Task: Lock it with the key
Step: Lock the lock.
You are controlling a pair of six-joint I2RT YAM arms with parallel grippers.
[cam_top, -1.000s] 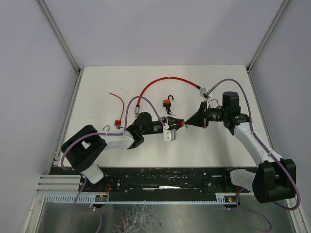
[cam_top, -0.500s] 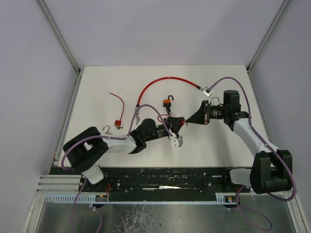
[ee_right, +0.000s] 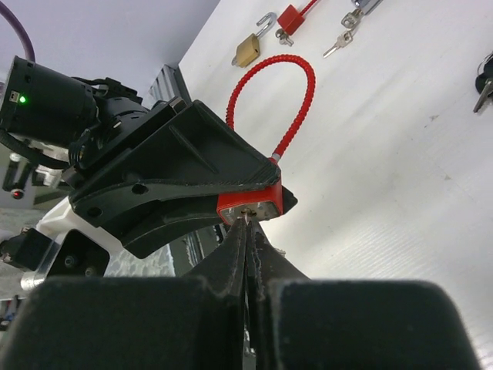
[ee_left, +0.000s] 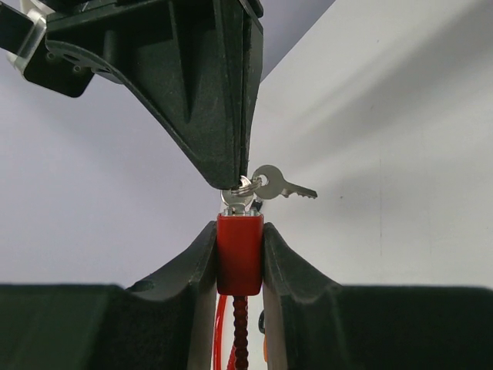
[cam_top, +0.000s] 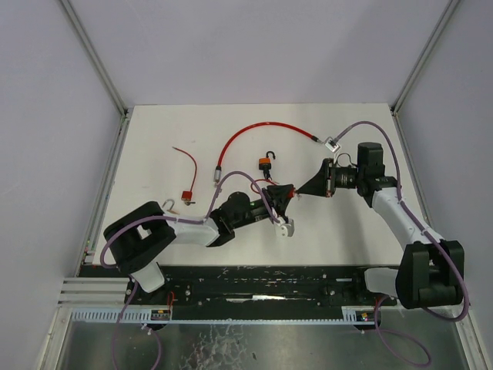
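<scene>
1. Between the fingers of the left gripper (ee_left: 239,231), the red lock body (ee_left: 239,266) is clamped by its flat sides. The jaws are closed only to its width, and the keyhole face is turned outward toward the other arm.
2. Directly ahead of that face, the right gripper (ee_right: 246,231) is set tip to tip with the lock. Its jaws are pressed fully together on the key (ee_left: 233,202), whose blade appears to be seated in the keyway.
3. Beside the right gripper's tip, a spare key (ee_left: 286,186) hangs from the ring, clear of both sets of fingers.
4. Both grippers appear to be held above the table (cam_top: 347,231), probably so that the right wrist can be rolled without its body catching the surface.
5. Behind the left fingers, the red cable loop (ee_right: 296,100) trails back, away from the key side.
6. Just beyond the meeting point an orange padlock (cam_top: 266,163) lies on the table, while the brass padlock (ee_right: 248,49) lies well apart. Room for a turn is judged sufficient.
</scene>
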